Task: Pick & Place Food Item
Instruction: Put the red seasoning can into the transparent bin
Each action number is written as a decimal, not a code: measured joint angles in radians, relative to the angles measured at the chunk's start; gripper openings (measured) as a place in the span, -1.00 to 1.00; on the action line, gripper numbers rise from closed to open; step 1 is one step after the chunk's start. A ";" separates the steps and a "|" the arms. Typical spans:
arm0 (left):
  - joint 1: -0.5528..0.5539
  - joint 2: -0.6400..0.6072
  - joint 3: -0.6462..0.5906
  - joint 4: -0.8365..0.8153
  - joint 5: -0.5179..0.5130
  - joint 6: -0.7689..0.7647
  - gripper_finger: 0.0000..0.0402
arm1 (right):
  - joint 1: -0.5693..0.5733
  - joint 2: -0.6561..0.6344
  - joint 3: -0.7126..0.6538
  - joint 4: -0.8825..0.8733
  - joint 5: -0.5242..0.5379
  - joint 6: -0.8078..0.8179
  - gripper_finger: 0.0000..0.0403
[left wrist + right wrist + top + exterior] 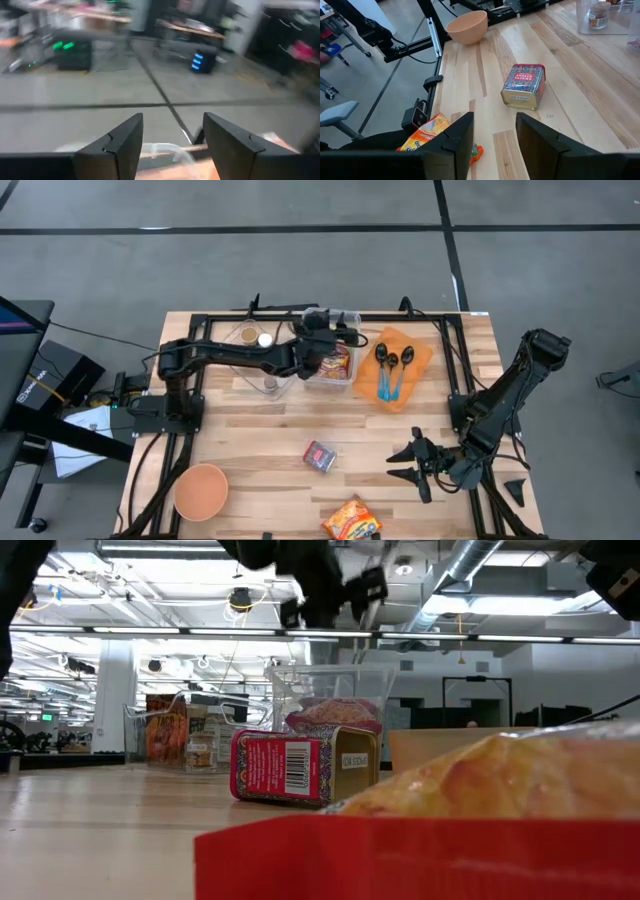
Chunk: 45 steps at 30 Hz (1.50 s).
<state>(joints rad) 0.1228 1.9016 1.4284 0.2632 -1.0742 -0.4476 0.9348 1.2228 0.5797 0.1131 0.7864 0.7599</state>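
A red and orange food packet (337, 363) lies inside a clear bin (350, 318) at the table's far middle; in the low view the packet (335, 713) shows through the bin's wall (372, 680). My left gripper (335, 340) hovers over that bin, open, with nothing between its fingers (172, 142); the low view shows it above the bin (325, 590). A red tin (320, 455) lies on its side at the table's middle. My right gripper (402, 465) waits open near the right front (494, 140), pointing toward the tin (524, 85).
A second clear bin (250, 380) with jars stands left of the first. Black spoons lie on an orange tray (420, 355) to its right. A peach bowl (200, 490) and an orange snack bag (352, 520) sit near the front edge.
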 joint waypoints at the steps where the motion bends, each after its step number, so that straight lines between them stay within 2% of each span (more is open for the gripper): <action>1: -0.005 -0.020 0.000 0.007 0.036 0.081 0.00 | 0.000 0.000 0.000 -0.001 0.000 0.000 -0.29; 4: -0.025 -0.102 0.000 -0.047 0.240 0.346 -0.04 | 0.000 0.000 0.000 -0.002 0.000 0.000 -0.29; 6: -0.046 -0.172 0.001 -0.176 0.383 0.445 -0.07 | 0.000 0.000 0.000 -0.003 0.000 0.000 -0.29; 14: -0.174 -0.425 0.001 -0.703 0.825 0.458 -0.14 | 0.000 0.000 0.000 0.000 0.000 0.000 -0.29; 17: -0.238 -0.491 0.001 -0.841 0.938 0.456 -0.15 | 0.000 0.000 0.000 0.000 0.000 0.000 -0.29; 19: -0.290 -0.530 0.000 -0.905 0.959 0.435 -0.15 | 0.000 0.000 0.000 0.000 0.000 0.000 -0.29; 27: -0.429 -0.616 -0.002 -0.929 0.941 0.421 -0.13 | 0.000 0.000 0.000 0.004 0.001 0.023 -0.29; 45: -0.447 -0.658 -0.002 -0.928 0.935 0.414 -0.14 | 0.000 0.000 0.000 0.000 0.001 0.027 -0.29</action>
<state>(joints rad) -0.3238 1.2435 1.4265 -0.6651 -0.1388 -0.0333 0.9348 1.2224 0.5794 0.1131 0.7870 0.7864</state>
